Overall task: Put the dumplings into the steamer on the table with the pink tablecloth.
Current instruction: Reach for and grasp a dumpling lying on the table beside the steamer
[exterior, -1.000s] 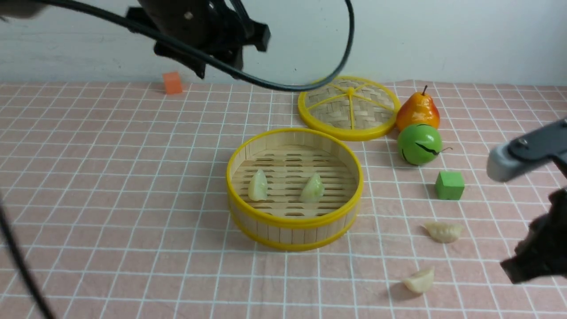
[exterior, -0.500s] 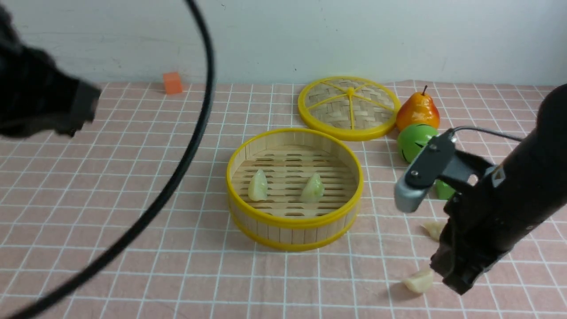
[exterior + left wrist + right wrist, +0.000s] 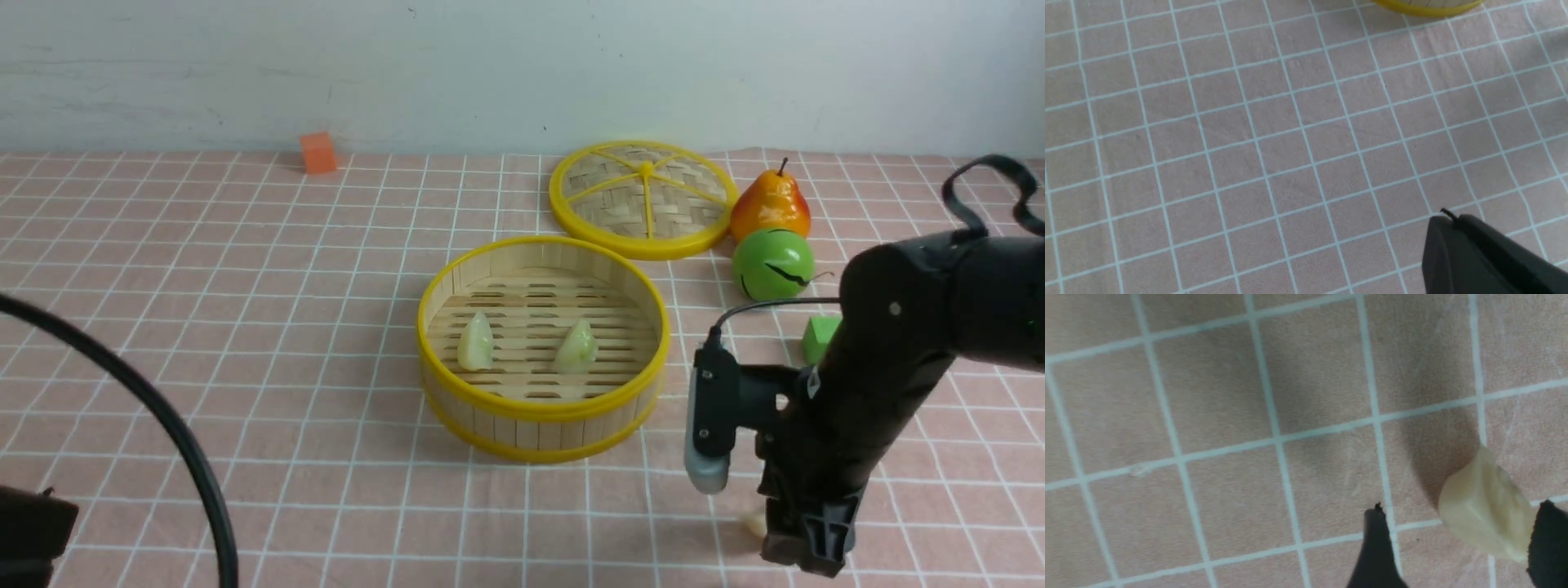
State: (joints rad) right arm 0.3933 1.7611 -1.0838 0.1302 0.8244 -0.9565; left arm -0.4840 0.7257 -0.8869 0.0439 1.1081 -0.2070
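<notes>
Front view: pink tablecloth [image 3: 245, 327], wall [image 3: 490, 65]; right end effector [image 3: 1461, 522] apart, left end effector [image 3: 1447, 228] together.

A plain wall [image 3: 735, 65] runs across the whole back of the front view, painted pale off-white with a faint blue-grey cast. Faint smudges and streaks mark its left part, and a few tiny dark specks dot the middle. Its lower edge meets the far edge of the surface [image 3: 163, 327]. The light is soft and even, with short, faint shadows.
</notes>
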